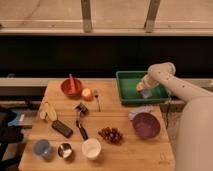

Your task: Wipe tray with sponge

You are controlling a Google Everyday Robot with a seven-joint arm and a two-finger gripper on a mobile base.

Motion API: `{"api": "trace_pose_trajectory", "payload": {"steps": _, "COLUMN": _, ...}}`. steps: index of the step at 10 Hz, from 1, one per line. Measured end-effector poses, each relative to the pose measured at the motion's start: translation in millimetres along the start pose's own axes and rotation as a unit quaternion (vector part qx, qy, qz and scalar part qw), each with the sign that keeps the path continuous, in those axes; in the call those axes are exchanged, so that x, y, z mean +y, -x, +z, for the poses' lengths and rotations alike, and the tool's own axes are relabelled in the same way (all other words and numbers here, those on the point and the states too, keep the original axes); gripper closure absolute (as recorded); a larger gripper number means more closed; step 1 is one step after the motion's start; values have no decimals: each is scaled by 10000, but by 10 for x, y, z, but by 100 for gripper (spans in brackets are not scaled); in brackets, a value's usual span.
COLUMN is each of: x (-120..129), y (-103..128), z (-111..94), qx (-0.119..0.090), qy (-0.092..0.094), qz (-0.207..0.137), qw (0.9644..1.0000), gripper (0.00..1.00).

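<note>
end effector (145, 91) inside green tray (125, 91), purple bowl (145, 125) near its front

The robot's 1 white arm (172, 82) rises from its bulky white body (192, 132) at the right edge of the view, bends at an elbow, and reaches left and downward. Its wrist angles down so the gripper (144, 91) sits low inside the green tray (125, 92), over the right half of the tray's floor.
</note>
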State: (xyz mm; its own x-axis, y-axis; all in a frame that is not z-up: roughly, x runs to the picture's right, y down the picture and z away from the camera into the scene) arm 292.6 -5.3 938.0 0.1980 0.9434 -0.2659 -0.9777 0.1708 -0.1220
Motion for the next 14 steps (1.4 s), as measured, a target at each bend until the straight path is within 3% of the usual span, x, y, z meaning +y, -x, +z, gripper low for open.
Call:
{"api": "trace_pose_trajectory", "payload": {"steps": 2, "x": -277, "y": 108, "z": 15, "qx": -36, "qy": -197, "qz": 215, "qw": 9996, "gripper": 93}}
{"api": "trace_pose_trajectory", "payload": {"steps": 4, "x": -445, "y": 349, "z": 110, "qx": -95, "qy": -248, "qz": 355, "qw": 9990, "gripper": 93}}
{"api": "trace_pose_trajectory", "payload": {"steps": 7, "x": -316, "y": 618, "z": 290, "qx": -107, "qy": -112, "qz": 302, "qw": 9994, "gripper": 93}}
{"api": "trace_pose_trajectory", "payload": {"steps": 9, "x": -206, "y": 523, "z": 294, "qx": -24, "qy": -15, "qz": 173, "qw": 9998, "gripper": 93}}
{"api": "trace_pose_trajectory", "payload": {"steps": 12, "x": 72, "y": 146, "z": 222, "qx": 274, "qy": 111, "qz": -223, "qw": 9993, "gripper": 93}}
{"api": "trace_pose_trajectory", "payload": {"steps": 14, "x": 5, "y": -88, "z": 127, "qx": 393, "qy": 22, "qz": -318, "qw": 9987, "gripper": 93}}
